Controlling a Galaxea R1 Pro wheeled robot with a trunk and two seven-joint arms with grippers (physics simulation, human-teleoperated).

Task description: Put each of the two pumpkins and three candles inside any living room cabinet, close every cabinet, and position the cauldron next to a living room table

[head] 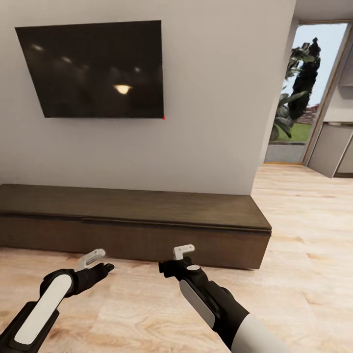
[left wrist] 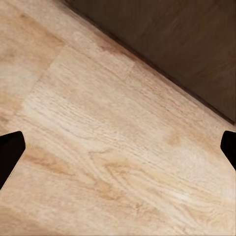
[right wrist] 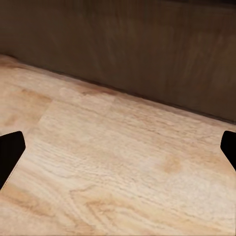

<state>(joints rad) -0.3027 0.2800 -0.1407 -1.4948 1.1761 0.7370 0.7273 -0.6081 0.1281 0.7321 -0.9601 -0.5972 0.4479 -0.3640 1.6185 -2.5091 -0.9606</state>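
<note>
Against the pale wall (head: 211, 98) ahead of you sits the cabinet (head: 147, 211): long, low, dark-brown wood w/ visible grain, flat matte top, plain handleless fronts, both flush and closed. It stands directly on the light wood-plank floor (head: 304, 235), strong grain swirls, slight sheen. Above it, wall-mounted, a flat black TV screen (head: 93, 68), glossy, reflecting ceiling lights. Far right: an open doorway (head: 304, 93) w/ dark green foliage and sky beyond; grey panel beside it.

Left gripper (head: 98, 261): black body, one pale finger and one dark finger visible in head view, low over the floor, just short of the cabinet front. In left wrist view its two dark fingertips (left wrist: 11, 152) sit at opposite edges of frame, wide apart, bare floor between them, so it's spread and holds nothing. Cabinet base (left wrist: 187, 44) crosses one corner of that view as a dark wood band, apart from the tips.

Right gripper (head: 182, 254): black wrist, pale finger pointing up toward the cabinet front, close to it but contact not evident. Right wrist view: dark fingertips (right wrist: 11, 152) again at opposite edges, spread, nothing between but floor planks. Cabinet front (right wrist: 128, 44) spans the far side of that view, vertical-grain brown, meeting the floor along a dark shadow line.

Both arms: white shell panels over black links, cabinet lies straight ahead of both claws.
</note>
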